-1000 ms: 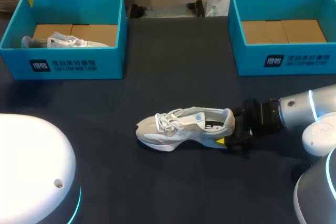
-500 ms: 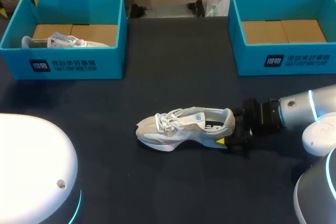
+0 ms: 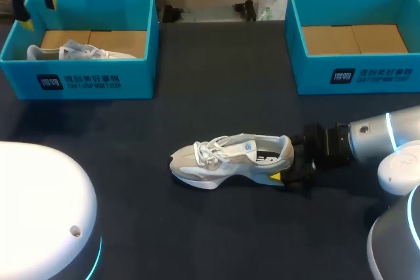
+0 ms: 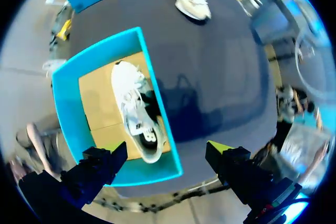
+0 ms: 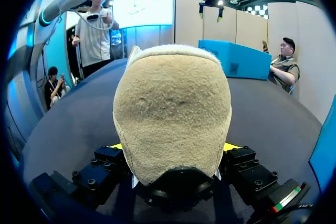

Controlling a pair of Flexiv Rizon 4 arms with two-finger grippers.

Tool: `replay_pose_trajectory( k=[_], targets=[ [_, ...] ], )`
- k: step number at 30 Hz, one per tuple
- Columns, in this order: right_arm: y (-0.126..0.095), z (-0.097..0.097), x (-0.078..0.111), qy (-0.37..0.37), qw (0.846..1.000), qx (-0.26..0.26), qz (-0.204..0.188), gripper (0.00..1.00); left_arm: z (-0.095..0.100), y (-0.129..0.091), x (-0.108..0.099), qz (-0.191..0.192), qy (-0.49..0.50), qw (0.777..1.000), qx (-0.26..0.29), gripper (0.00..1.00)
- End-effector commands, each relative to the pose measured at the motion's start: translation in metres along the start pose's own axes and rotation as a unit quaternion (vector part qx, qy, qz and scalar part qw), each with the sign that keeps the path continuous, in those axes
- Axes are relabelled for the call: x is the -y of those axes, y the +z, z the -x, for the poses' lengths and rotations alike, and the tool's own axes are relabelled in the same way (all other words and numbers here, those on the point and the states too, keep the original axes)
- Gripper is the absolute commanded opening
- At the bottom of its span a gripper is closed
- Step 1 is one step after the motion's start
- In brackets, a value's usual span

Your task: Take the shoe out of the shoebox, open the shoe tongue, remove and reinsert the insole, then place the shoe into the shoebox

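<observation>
A beige and white shoe (image 3: 230, 160) stands upright on the dark table, toe pointing left. My right gripper (image 3: 287, 174) sits at its heel. In the right wrist view the suede heel (image 5: 173, 98) fills the space between the fingers, and the right gripper (image 5: 174, 148) is shut on it from both sides. My left gripper (image 3: 36, 8) hangs open over the far left corner of the left shoebox (image 3: 98, 82), holding nothing. From the left wrist view that left gripper (image 4: 168, 150) looks down on the box (image 4: 65, 114) and a second white shoe (image 4: 137, 116) lying inside.
A second teal shoebox (image 3: 367, 77) stands at the back right with only its cardboard floor showing. A white plastic bag (image 3: 270, 1) lies beyond the table's far edge. My arms' white bases fill the near left and right corners.
My left gripper has come down further into view over the left shoebox's far corner. The right arm and the shoe on the table have not moved.
</observation>
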State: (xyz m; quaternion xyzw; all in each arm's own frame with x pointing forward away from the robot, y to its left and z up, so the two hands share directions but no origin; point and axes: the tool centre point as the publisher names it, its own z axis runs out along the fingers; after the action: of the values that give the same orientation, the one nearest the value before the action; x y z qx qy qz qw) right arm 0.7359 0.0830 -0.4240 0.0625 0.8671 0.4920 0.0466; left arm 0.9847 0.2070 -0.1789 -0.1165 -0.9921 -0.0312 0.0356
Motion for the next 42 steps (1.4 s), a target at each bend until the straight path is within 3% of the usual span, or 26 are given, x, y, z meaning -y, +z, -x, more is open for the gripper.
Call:
replay_pose_trajectory(
  k=[1, 5, 14, 18, 21, 22, 28, 33, 42],
  targets=[
    [0.004, 0.0, 0.002, 0.0, 1.0, 0.001, -0.003, 0.0, -0.006, -0.003, 0.024, 0.0, -0.359, 0.933, -0.02, 1.0],
    [0.004, 0.0, 0.002, 0.0, 1.0, 0.001, -0.003, 0.0, -0.006, -0.006, 0.04, -0.016, -0.402, 0.915, -0.03, 1.0],
    [0.004, 0.0, 0.002, 0.0, 1.0, 0.001, -0.003, 0.0, -0.01, -0.006, 0.093, -0.029, -0.543, 0.836, -0.075, 1.0],
    [0.004, 0.0, 0.002, 0.0, 1.0, 0.001, -0.003, 0.0, -0.016, -0.006, 0.119, -0.058, -0.583, 0.807, -0.075, 1.0],
    [0.004, 0.0, 0.002, 0.0, 1.0, 0.001, -0.003, 0.0, -0.019, -0.005, 0.126, -0.071, -0.59, 0.801, -0.069, 1.0],
    [0.004, 0.0, 0.002, 0.0, 1.0, 0.001, -0.003, 0.0, -0.027, -0.003, 0.138, -0.086, -0.616, 0.78, -0.073, 1.0],
    [0.004, 0.0, 0.002, 0.0, 1.0, 0.001, -0.003, 0.0, -0.045, 0.001, 0.165, -0.108, -0.637, 0.761, -0.056, 1.0],
    [0.004, 0.0, 0.002, 0.0, 1.0, 0.001, -0.003, 0.0, -0.061, 0.009, 0.191, -0.102, -0.655, 0.747, -0.055, 1.0],
    [0.004, 0.0, 0.002, 0.0, 1.0, 0.001, -0.003, 0.0, -0.077, 0.016, 0.236, -0.087, -0.653, 0.752, -0.032, 1.0]
  ],
)
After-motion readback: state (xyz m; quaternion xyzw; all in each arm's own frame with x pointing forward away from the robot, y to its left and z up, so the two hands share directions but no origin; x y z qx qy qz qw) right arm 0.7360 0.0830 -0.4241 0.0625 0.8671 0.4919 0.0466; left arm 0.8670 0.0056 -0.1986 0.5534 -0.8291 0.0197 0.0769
